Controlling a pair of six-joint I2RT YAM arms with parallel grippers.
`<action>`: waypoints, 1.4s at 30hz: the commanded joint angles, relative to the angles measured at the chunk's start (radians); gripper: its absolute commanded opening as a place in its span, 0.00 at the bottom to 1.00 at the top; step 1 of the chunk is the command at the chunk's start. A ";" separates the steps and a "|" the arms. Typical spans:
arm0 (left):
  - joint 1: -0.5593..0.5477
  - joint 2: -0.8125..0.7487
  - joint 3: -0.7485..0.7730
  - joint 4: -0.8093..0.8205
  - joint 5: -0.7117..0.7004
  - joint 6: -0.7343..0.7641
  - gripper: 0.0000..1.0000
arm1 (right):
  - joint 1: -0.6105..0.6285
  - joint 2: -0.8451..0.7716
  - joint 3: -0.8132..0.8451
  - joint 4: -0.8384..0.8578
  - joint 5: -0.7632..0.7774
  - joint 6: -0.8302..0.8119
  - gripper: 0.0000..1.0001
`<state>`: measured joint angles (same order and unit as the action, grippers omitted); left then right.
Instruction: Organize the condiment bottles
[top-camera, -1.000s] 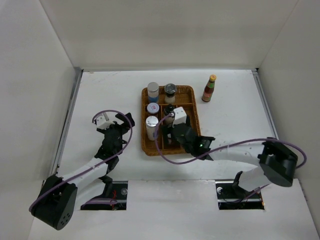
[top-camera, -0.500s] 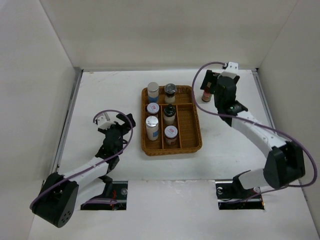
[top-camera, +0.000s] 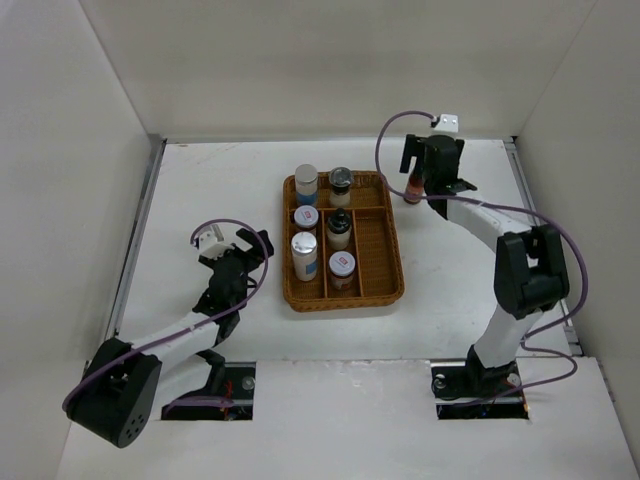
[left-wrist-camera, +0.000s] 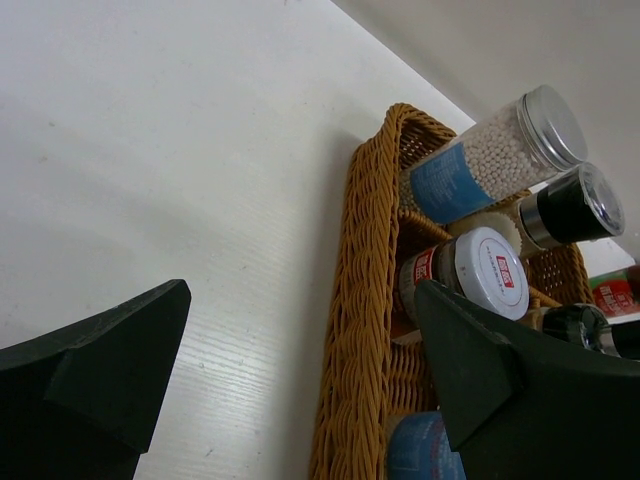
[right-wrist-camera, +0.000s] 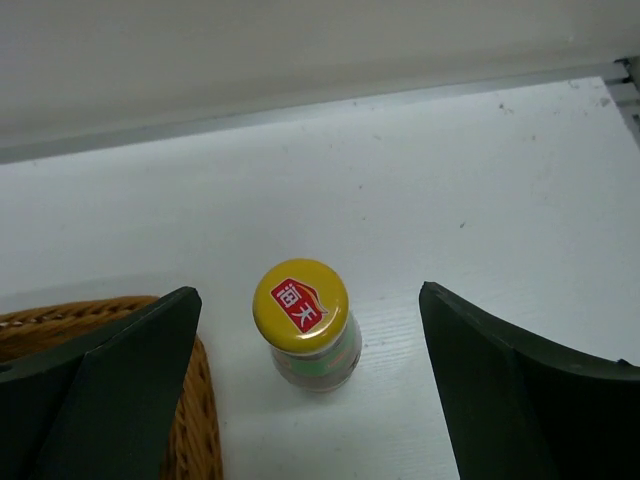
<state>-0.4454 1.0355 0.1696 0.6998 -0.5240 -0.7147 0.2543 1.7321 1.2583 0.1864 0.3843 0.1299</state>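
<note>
Right claw (right-wrist-camera: 308, 296), spread, hangs over the sauce bottle (right-wrist-camera: 305, 325) by the surface's (right-wrist-camera: 500, 180) far edge (tray (right-wrist-camera: 60, 322) just beside): lower straight, centred.

Left arm (top-camera: 170, 335): white link shells, black joint housings, one large round black motor at the elbow.
Right arm (top-camera: 483, 216): same white shells and black joints, with a black cylindrical housing at mid-arm.
Purple cable (top-camera: 232, 224): one per arm, routed outside the links in loose loops.
White camera block (top-camera: 207, 238): one small block at each wrist.
Left gripper (left-wrist-camera: 300, 290): jaws matt dark green-black, wedge-shaped, flat-faceted.
Right gripper (right-wrist-camera: 310, 290): jaws identical in colour and form.
</note>
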 joint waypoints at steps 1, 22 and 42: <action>0.006 -0.005 0.021 0.044 0.009 -0.011 0.98 | -0.003 0.046 0.046 0.060 -0.024 -0.024 0.94; 0.000 0.037 0.031 0.059 0.030 -0.011 0.98 | 0.032 -0.052 -0.010 0.262 0.062 -0.061 0.40; 0.012 -0.008 0.024 0.049 0.007 -0.003 0.98 | 0.354 -0.327 -0.243 0.283 0.071 0.016 0.41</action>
<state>-0.4393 1.0653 0.1699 0.7063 -0.5045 -0.7147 0.5892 1.4078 1.0077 0.3428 0.4515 0.1162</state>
